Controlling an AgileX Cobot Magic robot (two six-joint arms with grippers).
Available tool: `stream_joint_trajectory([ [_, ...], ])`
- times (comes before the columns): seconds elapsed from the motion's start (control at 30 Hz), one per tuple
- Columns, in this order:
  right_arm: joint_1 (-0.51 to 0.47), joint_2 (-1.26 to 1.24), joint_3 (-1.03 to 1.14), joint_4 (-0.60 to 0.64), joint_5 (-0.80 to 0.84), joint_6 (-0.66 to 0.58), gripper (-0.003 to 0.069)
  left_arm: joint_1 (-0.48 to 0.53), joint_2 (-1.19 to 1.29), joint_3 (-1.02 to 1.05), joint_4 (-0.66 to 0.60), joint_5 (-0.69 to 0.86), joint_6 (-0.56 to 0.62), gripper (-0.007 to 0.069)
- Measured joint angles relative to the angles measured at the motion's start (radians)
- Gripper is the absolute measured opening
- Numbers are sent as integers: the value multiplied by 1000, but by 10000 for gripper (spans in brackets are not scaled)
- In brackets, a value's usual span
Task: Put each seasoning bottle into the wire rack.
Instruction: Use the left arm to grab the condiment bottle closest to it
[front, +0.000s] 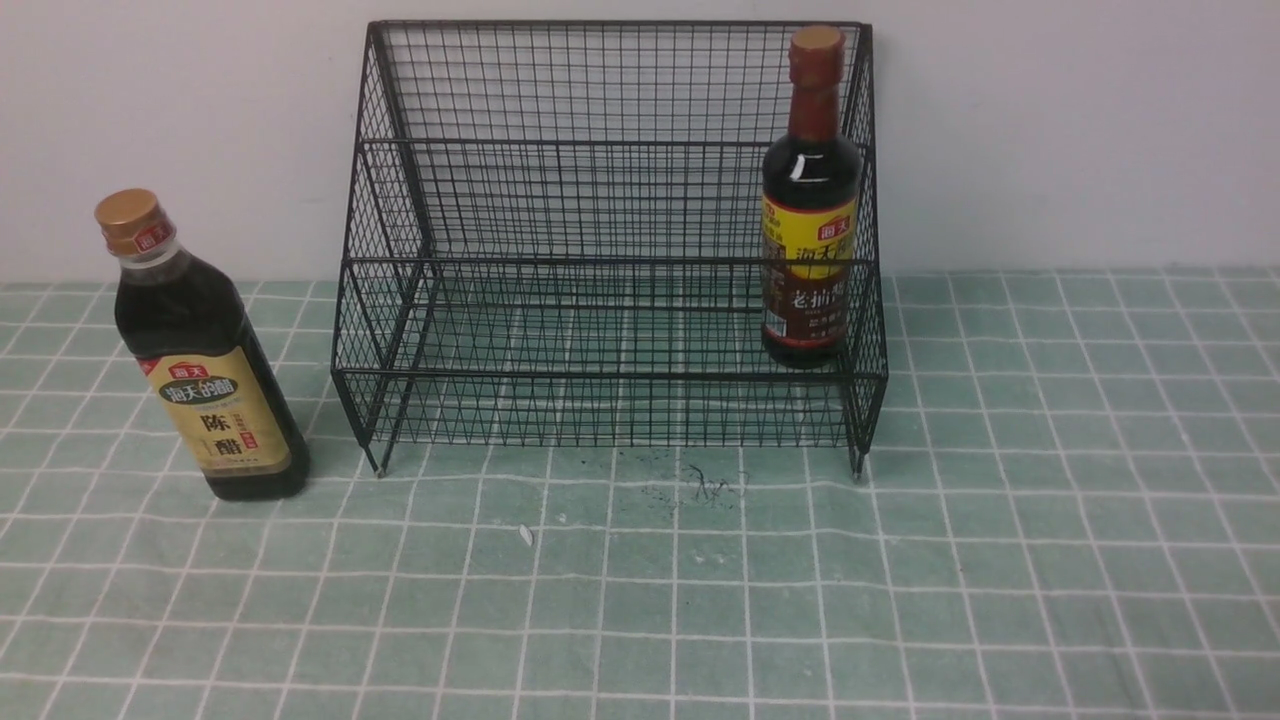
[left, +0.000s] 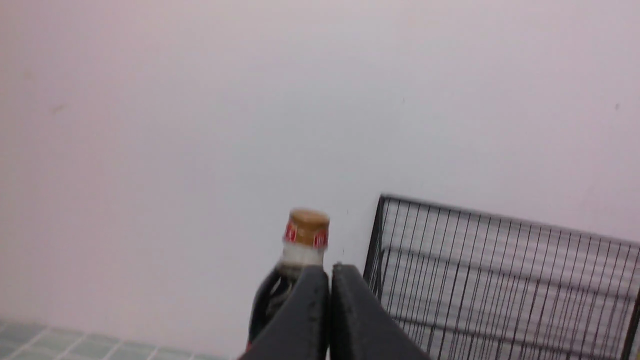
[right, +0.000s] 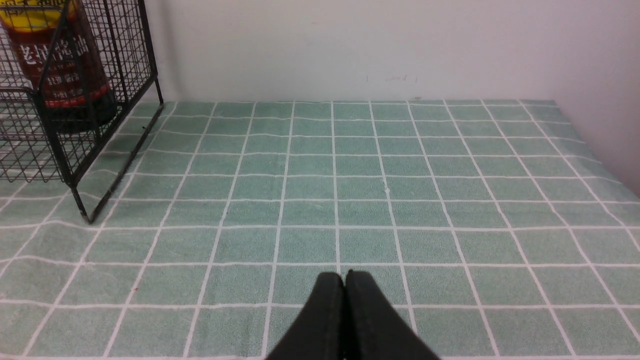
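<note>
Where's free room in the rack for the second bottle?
Black wire-mesh rack: shelves bare from the left side wall across to the slim brown-necked, yellow-red-labelled bottle in the right corner; crowded only there. Broad gold-capped dark bottle stands outside, left.

A: Where does your front camera look?
B: From between the arms, down toward twelve o'clock; you get the whole wire rack (front: 610, 262).
A: And the wrists?
B: One peers over the left pincer (left: 332, 267) at the rack's nine o'clock end; the other, low over the desk (right: 400, 175), catches its three o'clock end.
</note>
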Motion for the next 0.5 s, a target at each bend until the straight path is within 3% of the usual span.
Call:
stream_joint_trajectory([
  [0.17, 0, 0, 0, 0, 0, 0, -15, 0, 15, -3, 31, -162, -5, -4],
  [0.27, 0, 0, 0, 0, 0, -2, -15, 0, 99, -35, 72, -163, -5, 20],
  [0.43, 0, 0, 0, 0, 0, -2, -15, 0, 292, -122, 136, -165, -9, 111],
  [0.5, 0, 0, 0, 0, 0, -2, -15, 0, 441, -194, 169, -183, -11, 209],
])
